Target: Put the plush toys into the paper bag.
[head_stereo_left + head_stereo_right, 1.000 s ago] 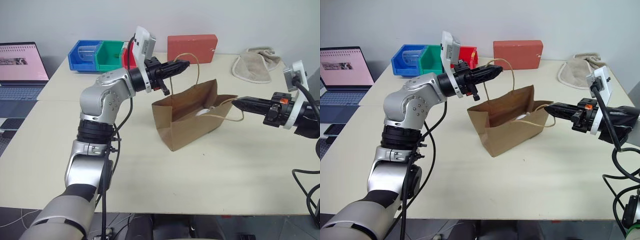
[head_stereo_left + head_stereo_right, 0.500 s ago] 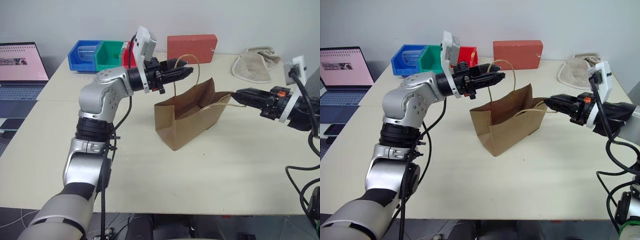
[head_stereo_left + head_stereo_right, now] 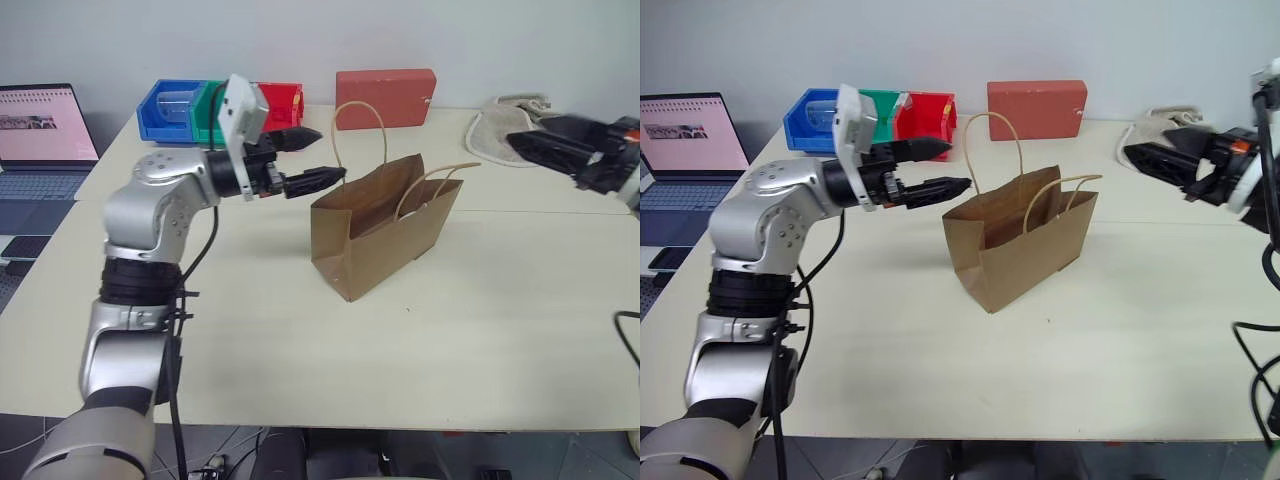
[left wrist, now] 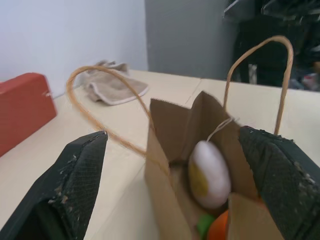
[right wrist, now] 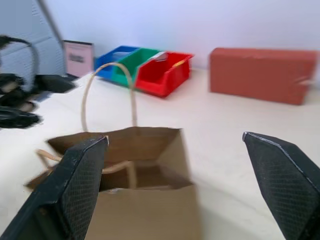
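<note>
Brown kraft paper bag (image 3: 378, 235) standing upright near the middle of the surface (image 3: 480, 340), mouth open, both cord handles (image 3: 358, 135) arched free above the rim. Inside the bag, seen from the left wrist: white egg plush (image 4: 210, 174) leaning against the inner wall, with the orange carrot plush (image 4: 223, 229) and its green top low beside it. Judged from that, both plush toys already in, task close to finished, bag set square so nothing spills.

Left pincer (image 3: 308, 155) released, 2 black fingers spread wide, just beside the bag's left edge and clear of the handle, pointing level toward the bag. Left arm bent at the elbow, forearm raised over the surface.

Right pincer (image 3: 1160, 155) likewise released and empty, well apart from the bag on its right, near the beige towel (image 3: 500, 135), pointing level back toward the bag.

Red box (image 3: 385, 97) and coloured bins (image 3: 205, 108) beyond the bag, untouched.
</note>
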Action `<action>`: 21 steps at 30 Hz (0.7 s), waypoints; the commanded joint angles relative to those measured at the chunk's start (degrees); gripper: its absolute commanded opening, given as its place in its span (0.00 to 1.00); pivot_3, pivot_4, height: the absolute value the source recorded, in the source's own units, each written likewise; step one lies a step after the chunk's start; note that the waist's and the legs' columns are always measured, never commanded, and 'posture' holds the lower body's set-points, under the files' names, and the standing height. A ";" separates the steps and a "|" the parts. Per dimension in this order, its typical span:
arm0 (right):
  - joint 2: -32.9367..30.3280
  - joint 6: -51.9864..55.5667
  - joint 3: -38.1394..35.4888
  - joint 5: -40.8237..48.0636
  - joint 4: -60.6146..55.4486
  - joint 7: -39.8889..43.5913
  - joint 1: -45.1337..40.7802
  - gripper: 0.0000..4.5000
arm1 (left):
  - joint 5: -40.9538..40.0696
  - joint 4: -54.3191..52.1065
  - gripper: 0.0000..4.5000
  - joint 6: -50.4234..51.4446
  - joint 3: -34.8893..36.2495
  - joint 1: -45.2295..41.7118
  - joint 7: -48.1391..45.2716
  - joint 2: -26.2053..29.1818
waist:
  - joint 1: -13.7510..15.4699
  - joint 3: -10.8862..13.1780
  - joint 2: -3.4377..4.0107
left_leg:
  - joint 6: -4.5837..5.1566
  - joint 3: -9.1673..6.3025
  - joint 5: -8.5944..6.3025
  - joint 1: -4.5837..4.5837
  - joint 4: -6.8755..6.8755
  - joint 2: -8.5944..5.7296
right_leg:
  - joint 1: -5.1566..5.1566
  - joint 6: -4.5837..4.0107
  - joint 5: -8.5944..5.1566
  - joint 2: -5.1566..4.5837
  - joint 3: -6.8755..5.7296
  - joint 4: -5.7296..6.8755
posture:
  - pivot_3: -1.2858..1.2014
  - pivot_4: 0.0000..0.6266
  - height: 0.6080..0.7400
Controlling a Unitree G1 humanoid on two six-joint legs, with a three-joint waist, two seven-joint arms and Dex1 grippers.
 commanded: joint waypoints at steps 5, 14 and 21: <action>-2.94 -17.81 -0.83 -7.01 -11.11 16.07 16.03 1.00 | -10.03 -17.26 0.99 7.32 5.85 13.71 -3.15 6.21 | -0.27 0.00 0.01 | -0.01 0.06 0.00 0.09 -0.17 0.04 | -0.02 0.00 -0.08 0.00 0.03 0.05 | 0.52 0.24 1.00; -0.36 -14.89 3.18 -2.18 -18.78 16.81 20.20 1.00 | -8.36 -17.83 0.99 4.11 5.33 20.61 5.77 0.70 | 0.25 0.00 0.00 | -0.01 0.07 0.01 0.11 0.17 0.06 | 0.11 -0.25 -0.20 0.01 0.03 0.09 | 0.52 0.24 1.00; 0.29 -13.19 4.64 0.64 -21.73 15.85 19.58 1.00 | -8.73 -13.03 0.99 3.36 2.78 18.31 3.58 -2.17 | 0.25 0.00 -0.01 | -0.01 0.08 0.00 0.04 0.31 0.02 | 0.12 -0.24 -0.17 0.00 0.07 0.08 | 0.52 0.24 1.00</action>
